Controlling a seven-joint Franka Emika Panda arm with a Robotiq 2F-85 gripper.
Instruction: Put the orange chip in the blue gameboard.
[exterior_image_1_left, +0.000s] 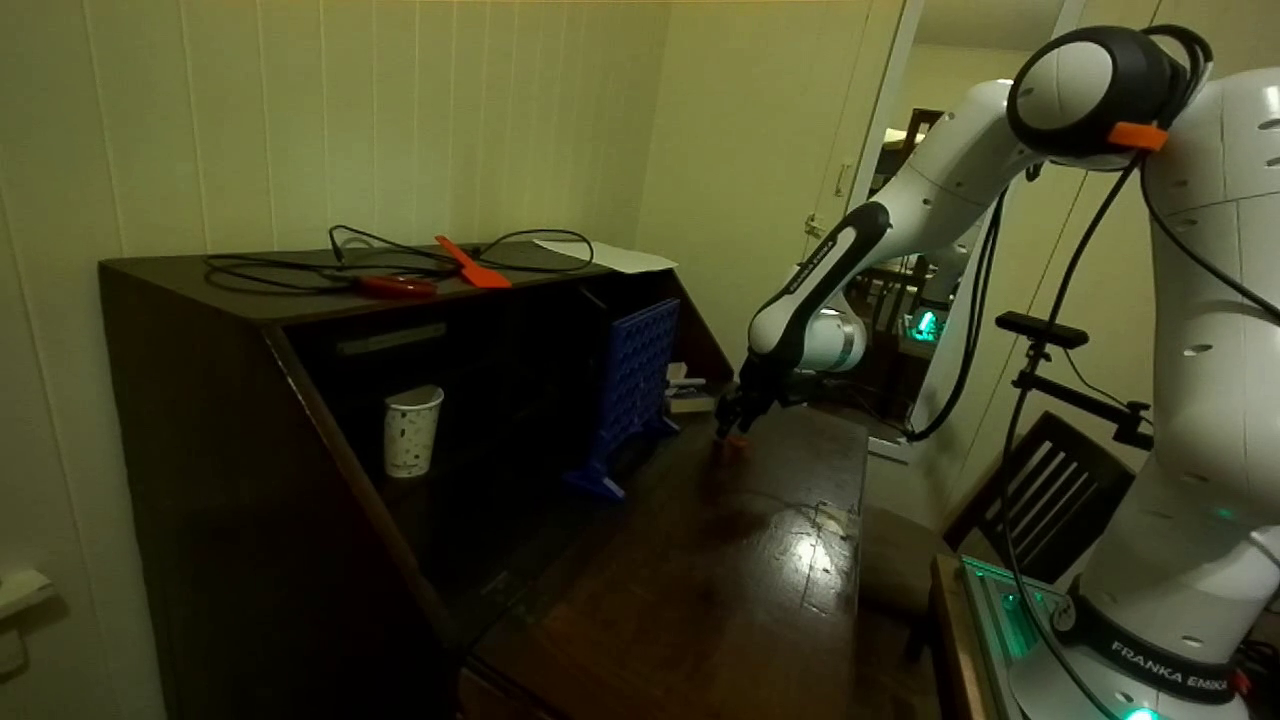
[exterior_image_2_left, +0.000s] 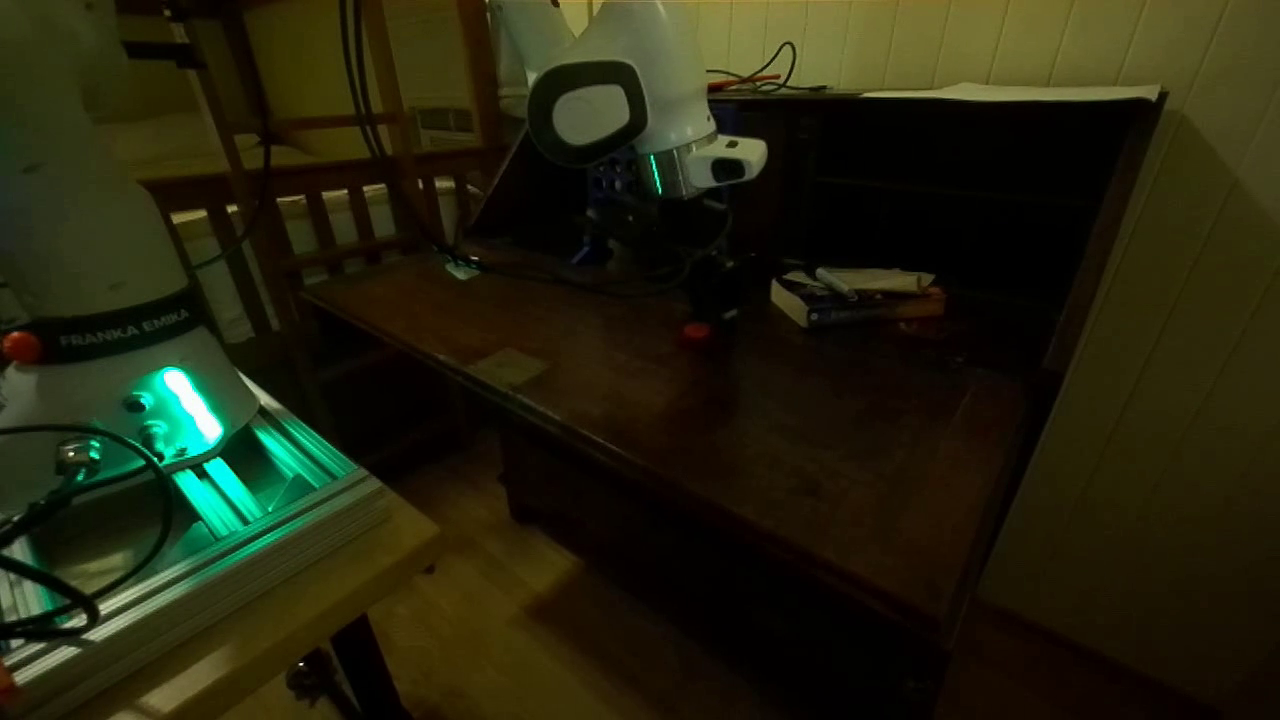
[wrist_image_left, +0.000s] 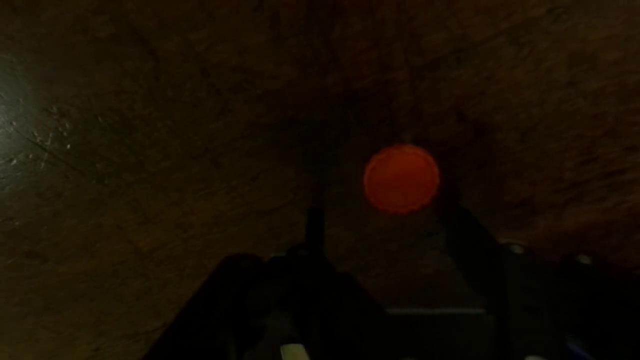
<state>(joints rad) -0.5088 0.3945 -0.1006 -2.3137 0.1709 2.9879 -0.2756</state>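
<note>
The orange chip (wrist_image_left: 401, 179) is a round orange-red disc with a ridged rim on the dark wooden desk. It also shows small in both exterior views (exterior_image_1_left: 738, 441) (exterior_image_2_left: 696, 334). My gripper (wrist_image_left: 382, 212) is open, low over the desk, its dark fingers on either side of the chip. The chip is nearer the right-hand finger in the wrist view; whether they touch is too dark to tell. The blue gameboard (exterior_image_1_left: 637, 370) stands upright on its feet at the cabinet's opening. In an exterior view the board (exterior_image_2_left: 612, 178) is partly hidden behind my arm.
A book (exterior_image_2_left: 855, 305) with papers lies on the desk (exterior_image_1_left: 680, 600) near the gripper. A white speckled cup (exterior_image_1_left: 412, 432) stands in the dark cabinet (exterior_image_1_left: 190, 450). Cables, a red-orange tool (exterior_image_1_left: 472, 264) and paper (exterior_image_1_left: 610, 256) lie on the cabinet's top.
</note>
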